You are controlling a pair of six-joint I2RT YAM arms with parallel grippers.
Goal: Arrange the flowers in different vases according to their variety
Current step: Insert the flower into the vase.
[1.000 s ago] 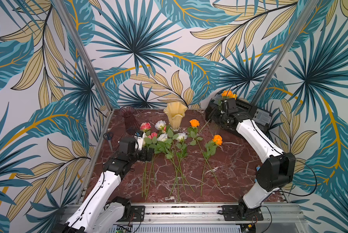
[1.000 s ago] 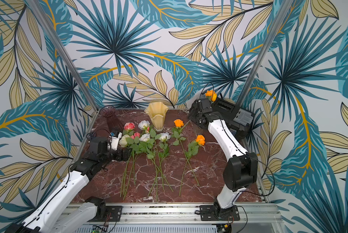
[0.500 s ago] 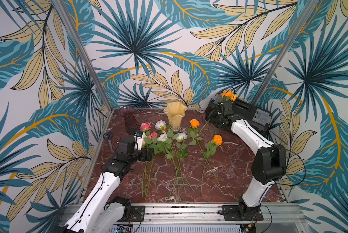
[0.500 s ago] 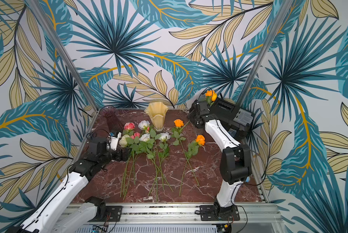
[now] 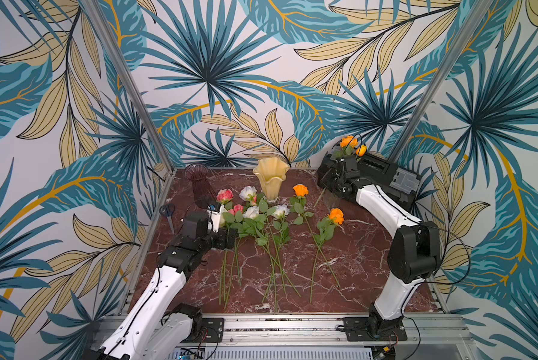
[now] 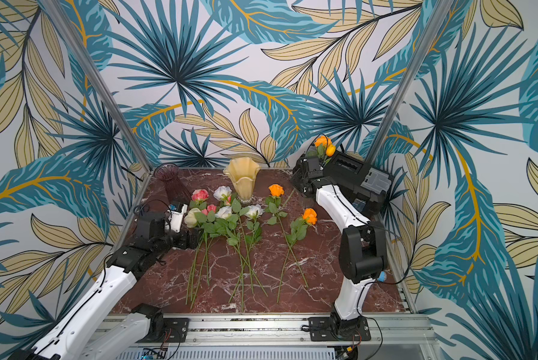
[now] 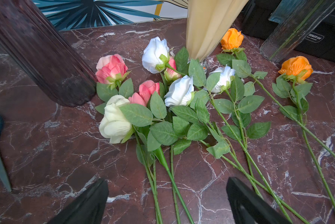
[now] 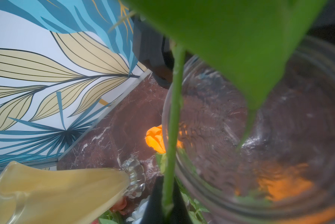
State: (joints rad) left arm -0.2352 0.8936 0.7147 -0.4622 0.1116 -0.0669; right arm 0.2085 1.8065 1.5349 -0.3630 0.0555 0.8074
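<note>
Right fingers [image 8: 153, 211] pinch flower stem [image 8: 174, 116]; left fingers [image 7: 89, 201] wide.

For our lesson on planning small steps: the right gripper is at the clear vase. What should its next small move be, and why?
Probably ease straight up: the right gripper looks shut on the stem of an orange flower at the rim of the clear vase, so the flower seems ready to be drawn upward.

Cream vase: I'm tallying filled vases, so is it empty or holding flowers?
Empty. In both top views the cream vase stands upright with nothing rising from its wavy rim.
</note>
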